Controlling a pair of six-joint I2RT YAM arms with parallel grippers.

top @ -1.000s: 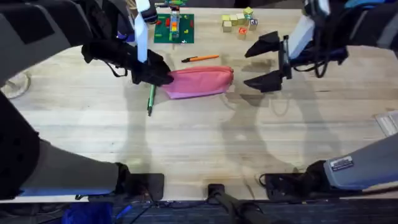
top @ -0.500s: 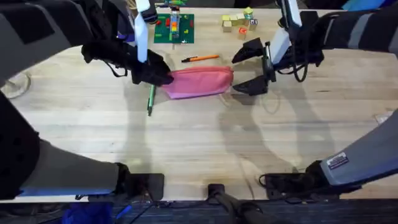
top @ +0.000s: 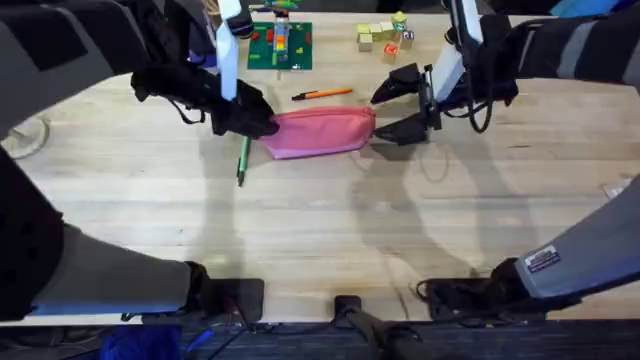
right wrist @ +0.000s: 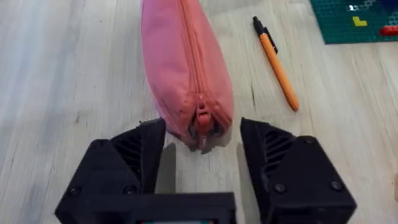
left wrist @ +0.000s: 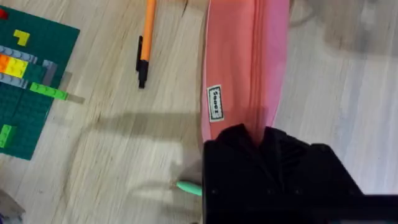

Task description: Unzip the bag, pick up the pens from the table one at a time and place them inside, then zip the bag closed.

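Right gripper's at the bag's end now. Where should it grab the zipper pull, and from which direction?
Grip the small zipper pull hanging off the bag at its near end, coming straight in along its length. The right gripper is open, fingers either side of that end; the left gripper pins the far end.

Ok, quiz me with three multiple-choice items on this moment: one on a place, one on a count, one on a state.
1. Where is the green pen?
A. beside the pink fabric pouch's left-gripper end
B. on the green brick baseplate
C. inside the pouch

2. How many pens lie on the pale wooden table?
A. one
B. two
C. four

3. The right gripper is:
A. shut on the orange pen
B. open around the pouch's zipper end
C. shut, empty

Key: 1 A, overhead shows it there. 2 B, green and orange. 3 B, its fingers flank the pull.
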